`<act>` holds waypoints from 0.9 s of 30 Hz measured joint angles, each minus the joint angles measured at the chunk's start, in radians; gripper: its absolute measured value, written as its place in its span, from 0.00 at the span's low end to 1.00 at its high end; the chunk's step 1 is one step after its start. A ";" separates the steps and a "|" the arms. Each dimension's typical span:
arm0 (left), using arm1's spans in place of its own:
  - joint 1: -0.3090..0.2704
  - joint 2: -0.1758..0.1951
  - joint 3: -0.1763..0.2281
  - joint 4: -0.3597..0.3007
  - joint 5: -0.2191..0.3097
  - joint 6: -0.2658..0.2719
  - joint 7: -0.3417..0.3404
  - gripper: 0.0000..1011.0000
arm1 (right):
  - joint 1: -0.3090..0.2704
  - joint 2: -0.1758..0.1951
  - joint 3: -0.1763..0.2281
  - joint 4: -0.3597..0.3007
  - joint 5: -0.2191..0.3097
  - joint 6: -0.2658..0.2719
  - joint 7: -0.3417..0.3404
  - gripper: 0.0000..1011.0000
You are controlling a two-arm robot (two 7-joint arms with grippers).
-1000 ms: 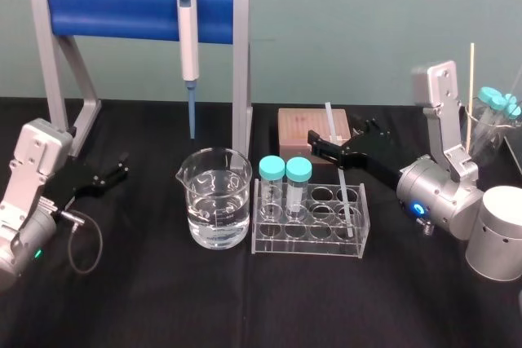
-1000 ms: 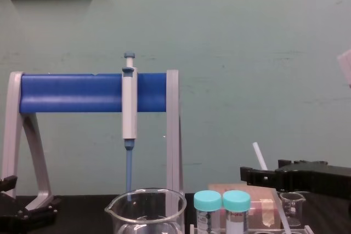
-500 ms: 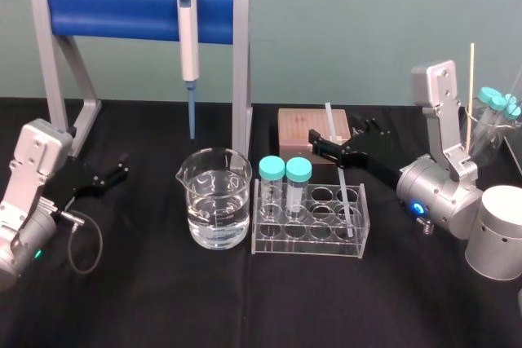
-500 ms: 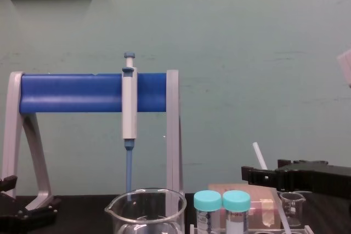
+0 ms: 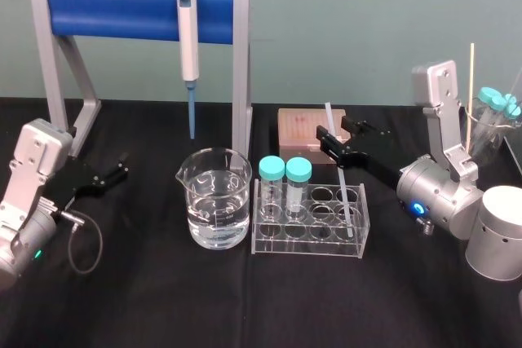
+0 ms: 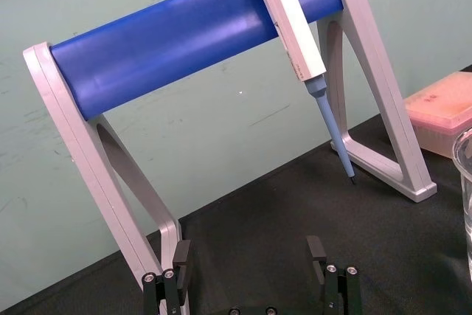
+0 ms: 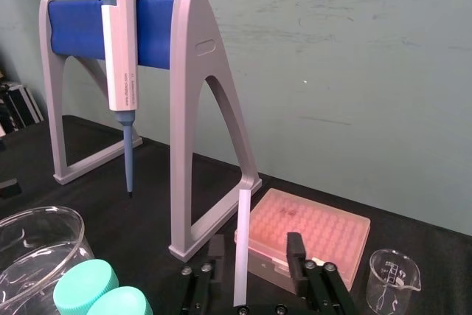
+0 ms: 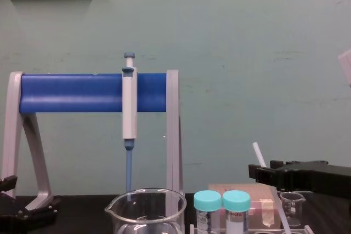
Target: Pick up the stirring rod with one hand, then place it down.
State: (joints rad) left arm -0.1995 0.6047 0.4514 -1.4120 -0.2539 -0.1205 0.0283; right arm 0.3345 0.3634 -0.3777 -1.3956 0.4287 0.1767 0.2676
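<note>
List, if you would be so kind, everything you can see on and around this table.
stirring rod: 1, white, leaning in the rack's right end
rack: 1, clear, right of the large beaker
vials: 2, teal caps, in the rack's left end
large beaker: 1, clear, holding clear liquid, centre
pipette: 1, grey with blue tip, hanging on the stand
stand: 1, grey legs and blue bar, back left
tip box: 1, pinkish, behind the rack
small beaker: 1, clear, beside the tip box
table: 1, black
left gripper: 1, black, jaws open, at the left in front of the stand's foot
right gripper: 1, black, jaws closing on either side of the stirring rod
</note>
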 joint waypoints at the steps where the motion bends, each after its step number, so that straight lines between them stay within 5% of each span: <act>1: 0.000 0.000 0.000 0.000 0.000 0.000 0.000 0.99 | 0.000 0.000 0.000 0.000 0.000 0.000 0.000 0.53; 15: 0.000 0.000 0.000 0.000 0.000 0.000 0.000 0.99 | -0.001 0.001 0.000 -0.001 0.001 0.000 0.000 0.08; 27: 0.000 0.000 0.000 0.000 0.000 0.000 0.000 0.99 | -0.001 0.001 0.000 -0.001 0.001 0.000 0.000 0.07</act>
State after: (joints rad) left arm -0.1995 0.6047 0.4514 -1.4120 -0.2539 -0.1205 0.0283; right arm 0.3336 0.3643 -0.3777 -1.3967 0.4300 0.1764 0.2680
